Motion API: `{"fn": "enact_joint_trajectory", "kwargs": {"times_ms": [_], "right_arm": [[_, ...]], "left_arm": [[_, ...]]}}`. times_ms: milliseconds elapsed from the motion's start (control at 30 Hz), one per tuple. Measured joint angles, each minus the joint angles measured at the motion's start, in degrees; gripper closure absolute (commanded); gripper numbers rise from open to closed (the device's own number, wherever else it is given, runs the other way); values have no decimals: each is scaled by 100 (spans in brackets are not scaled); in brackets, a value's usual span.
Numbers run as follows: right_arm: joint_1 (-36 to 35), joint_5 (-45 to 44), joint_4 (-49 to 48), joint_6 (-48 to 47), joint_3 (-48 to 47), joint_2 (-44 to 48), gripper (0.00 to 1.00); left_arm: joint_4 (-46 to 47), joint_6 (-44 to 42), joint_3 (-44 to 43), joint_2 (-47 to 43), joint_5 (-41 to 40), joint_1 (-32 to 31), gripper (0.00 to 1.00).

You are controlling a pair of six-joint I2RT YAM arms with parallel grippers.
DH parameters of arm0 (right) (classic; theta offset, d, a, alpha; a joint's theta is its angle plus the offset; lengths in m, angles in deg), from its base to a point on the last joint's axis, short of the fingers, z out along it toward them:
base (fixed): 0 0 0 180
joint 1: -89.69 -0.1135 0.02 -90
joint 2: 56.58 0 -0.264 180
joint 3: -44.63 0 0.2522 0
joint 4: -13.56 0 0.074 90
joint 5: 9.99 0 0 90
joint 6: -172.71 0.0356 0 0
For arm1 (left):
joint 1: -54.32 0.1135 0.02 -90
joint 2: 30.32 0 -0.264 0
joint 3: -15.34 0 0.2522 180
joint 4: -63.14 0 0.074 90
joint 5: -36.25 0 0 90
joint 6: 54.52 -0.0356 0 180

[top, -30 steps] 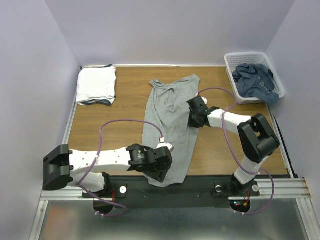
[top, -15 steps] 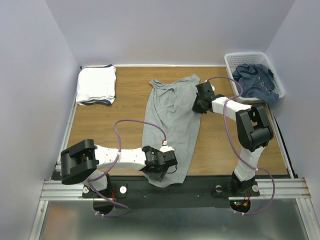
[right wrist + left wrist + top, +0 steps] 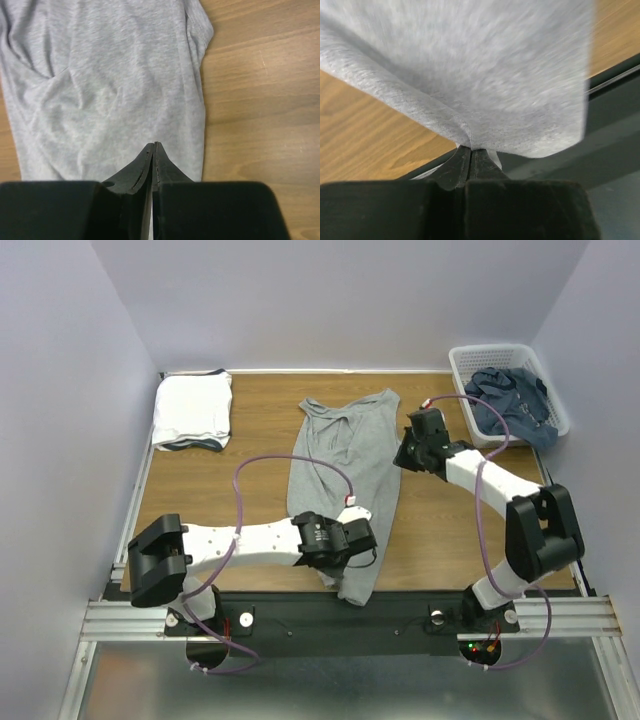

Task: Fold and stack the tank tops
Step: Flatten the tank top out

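Lying lengthwise on the worktop [image 3: 250,460] from above, grey top [image 3: 345,455], folded white pile [image 3: 192,410] far left, left wrist view revealing left tool [image 3: 470,150] clamped on its hem, right wrist view showing right tool [image 3: 153,145] closed, tips above its right edge

I read the spread knit tank top [image 3: 345,455] as heather grey, the folded stack of tops [image 3: 192,410] as white, the crumpled soft garment [image 3: 510,400] as dusty blue, the wooden table [image 3: 250,465] as brown-grained.

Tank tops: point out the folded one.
The white tank top, far-left corner, a neat square; the grey tank top lies spread out, the blue one crumpled in the basket.
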Motion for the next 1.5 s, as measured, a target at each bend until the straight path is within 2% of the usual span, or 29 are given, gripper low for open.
{"fn": "enact_joint_trajectory", "kwargs": {"times_ms": [167, 333, 467, 733, 900, 1033, 1133, 1267, 1333, 1367, 1500], "right_arm": [[0, 157, -37, -20, 540, 857, 79], [-26, 479, -9, 24, 1204, 1720, 64], [-289, 686, 22, 68, 1598, 2347, 52], [-2229, 553, 35, 507, 1978, 2848, 41], [-3250, 127, 55, 789, 1974, 2728, 33], [-3836, -348, 90, 879, 1875, 2317, 27], [-4201, -673, 103, 859, 1735, 1967, 27], [-4465, -992, 94, 750, 1589, 1589, 35], [-4522, -1097, 101, 658, 1589, 1434, 42], [-4527, -1158, 105, 597, 1589, 1346, 53], [-4529, -1397, 129, 455, 1576, 1115, 78]], "left_arm": [[-50, -337, -590, -286, 131, 533, 100], [22, -826, -691, -734, 503, 1873, 100], [103, -1167, -892, -691, 778, 2463, 100], [511, -1606, -1663, 111, 1259, 3480, 100], [754, -1711, -2004, 566, 1541, 3987, 100], [815, -1777, -2208, 793, 1676, 4157, 100], [857, -1810, -2238, 826, 1749, 4225, 100], [872, -1838, -2243, 826, 1834, 4301, 100], [896, -1838, -2243, 826, 1864, 4365, 100], [911, -1838, -2243, 826, 1875, 4393, 100], [984, -1836, -2243, 826, 1906, 4507, 100]]}}
